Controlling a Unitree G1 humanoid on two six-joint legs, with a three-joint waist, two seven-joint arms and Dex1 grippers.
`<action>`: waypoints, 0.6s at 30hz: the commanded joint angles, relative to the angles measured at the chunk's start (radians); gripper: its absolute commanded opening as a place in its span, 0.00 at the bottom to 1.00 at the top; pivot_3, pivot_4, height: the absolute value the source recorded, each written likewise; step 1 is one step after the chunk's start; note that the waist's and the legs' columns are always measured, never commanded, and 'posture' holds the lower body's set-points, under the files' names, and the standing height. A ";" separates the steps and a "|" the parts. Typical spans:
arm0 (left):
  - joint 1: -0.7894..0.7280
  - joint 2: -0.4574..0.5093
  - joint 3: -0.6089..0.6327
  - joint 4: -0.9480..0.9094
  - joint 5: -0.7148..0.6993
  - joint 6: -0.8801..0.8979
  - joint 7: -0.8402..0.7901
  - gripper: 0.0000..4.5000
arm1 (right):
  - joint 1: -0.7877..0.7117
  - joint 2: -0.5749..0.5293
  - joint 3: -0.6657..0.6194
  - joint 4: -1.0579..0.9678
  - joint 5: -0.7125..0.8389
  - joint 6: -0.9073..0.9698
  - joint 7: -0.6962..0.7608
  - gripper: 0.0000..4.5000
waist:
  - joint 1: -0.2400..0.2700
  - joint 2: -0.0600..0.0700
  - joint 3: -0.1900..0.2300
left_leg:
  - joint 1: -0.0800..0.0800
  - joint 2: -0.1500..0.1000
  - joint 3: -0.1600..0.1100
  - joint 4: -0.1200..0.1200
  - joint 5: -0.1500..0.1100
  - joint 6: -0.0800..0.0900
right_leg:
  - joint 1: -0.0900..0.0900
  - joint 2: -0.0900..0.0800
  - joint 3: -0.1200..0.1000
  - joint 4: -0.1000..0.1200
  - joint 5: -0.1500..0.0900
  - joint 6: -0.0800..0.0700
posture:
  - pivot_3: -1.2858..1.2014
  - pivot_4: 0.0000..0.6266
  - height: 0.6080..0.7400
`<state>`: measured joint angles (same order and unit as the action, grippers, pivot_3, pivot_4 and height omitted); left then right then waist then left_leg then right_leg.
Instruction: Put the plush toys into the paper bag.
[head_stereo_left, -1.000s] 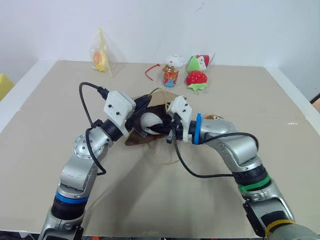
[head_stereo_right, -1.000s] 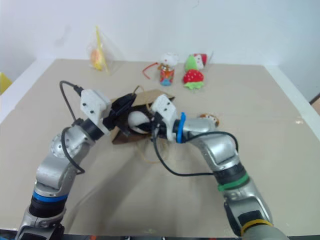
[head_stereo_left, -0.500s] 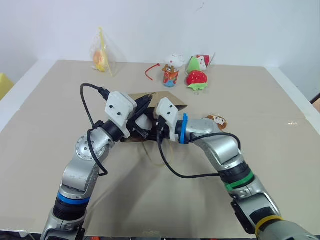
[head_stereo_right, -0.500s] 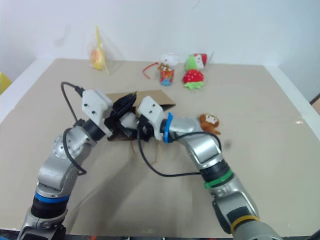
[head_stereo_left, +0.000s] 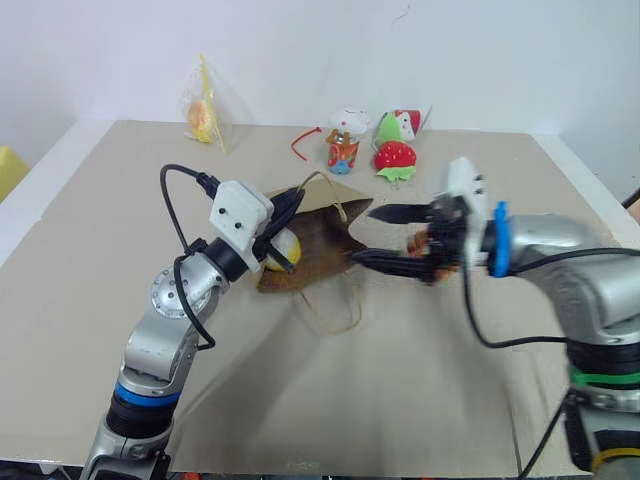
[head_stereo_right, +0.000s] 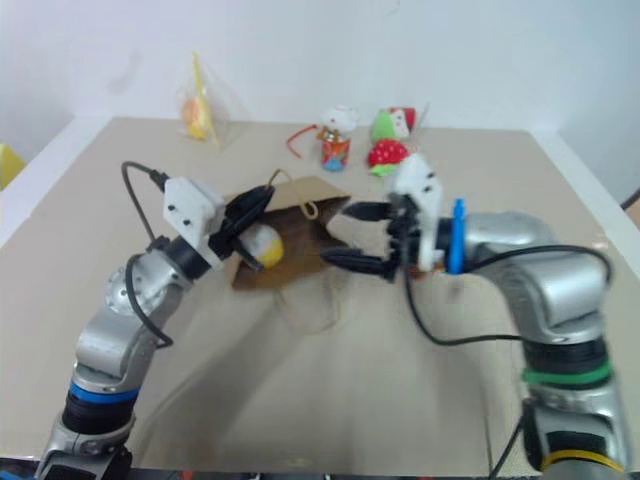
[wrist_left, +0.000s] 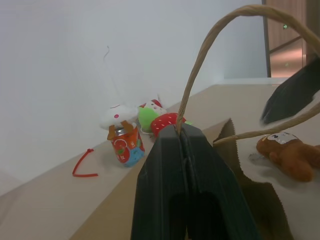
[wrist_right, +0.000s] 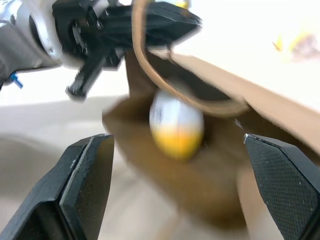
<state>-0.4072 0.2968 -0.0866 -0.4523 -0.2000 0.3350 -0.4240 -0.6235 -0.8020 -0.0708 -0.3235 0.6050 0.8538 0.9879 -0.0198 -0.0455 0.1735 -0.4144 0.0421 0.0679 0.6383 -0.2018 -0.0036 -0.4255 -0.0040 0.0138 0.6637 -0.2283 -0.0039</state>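
The brown paper bag (head_stereo_left: 318, 238) lies on its side on the table, mouth facing right. My left gripper (head_stereo_left: 289, 204) is shut on its upper rim at a cord handle (wrist_left: 200, 65), holding the mouth up. The white egg plush with the yellow end (head_stereo_left: 283, 250) rests inside the bag (wrist_right: 220, 200) and shows as the egg plush (wrist_right: 176, 120) in the right wrist view. My right gripper (head_stereo_left: 362, 234) is open and holds nothing, just right of the bag's mouth. The brown monkey plush (wrist_left: 287, 155) lies on the table behind that gripper, partly hidden.
At the table's far side stand a cup-shaped toy (head_stereo_left: 343, 145), a red strawberry plush (head_stereo_left: 393, 157), a green and white plush (head_stereo_left: 396, 124) and a red cord (head_stereo_left: 303, 140). A clear plastic bag (head_stereo_left: 203, 110) sits far left. A loose cord handle (head_stereo_left: 335, 300) trails in front of the bag.
My right gripper opened, left the egg plush inside the bag and drew back to the right, out of the bag's mouth. The left gripper kept still on the rim.
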 joint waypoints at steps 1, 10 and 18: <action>-0.022 0.001 0.011 -0.016 -0.010 -0.007 -0.003 0.00 | 0.041 -0.107 -0.007 0.179 -0.195 -0.223 -0.017 0.99 | 0.000 0.000 0.000 | 0.000 0.000 0.000 0.000 0.000 0.000 | 0.000 0.000 0.000 0.000 0.000 0.000 | 0.52 0.24 1.00; -0.025 -0.009 0.005 -0.017 -0.007 -0.005 0.003 0.00 | 0.063 0.044 0.091 0.497 -0.425 -0.461 -0.214 0.99 | -0.005 0.000 0.000 | 0.003 0.003 0.002 -0.002 0.000 0.000 | 0.000 0.004 0.003 0.000 0.000 0.000 | 0.52 0.24 1.00; -0.017 -0.016 -0.001 -0.035 -0.005 0.002 0.015 0.00 | 0.075 0.104 0.125 0.612 -0.519 -0.409 -0.308 0.88 | -0.002 0.001 0.001 | 0.003 -0.001 0.005 0.000 0.000 0.000 | 0.001 0.001 0.004 0.000 0.001 0.002 | 0.52 0.24 1.00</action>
<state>-0.4120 0.2841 -0.0893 -0.4477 -0.2036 0.3371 -0.4184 -0.5574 -0.6955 0.0536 0.2584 0.1160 0.4191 0.7040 -0.0217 -0.0444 0.1742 -0.4117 0.0410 0.0725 0.6382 -0.2017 -0.0037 -0.4239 -0.0035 0.0181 0.6635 -0.2273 -0.0014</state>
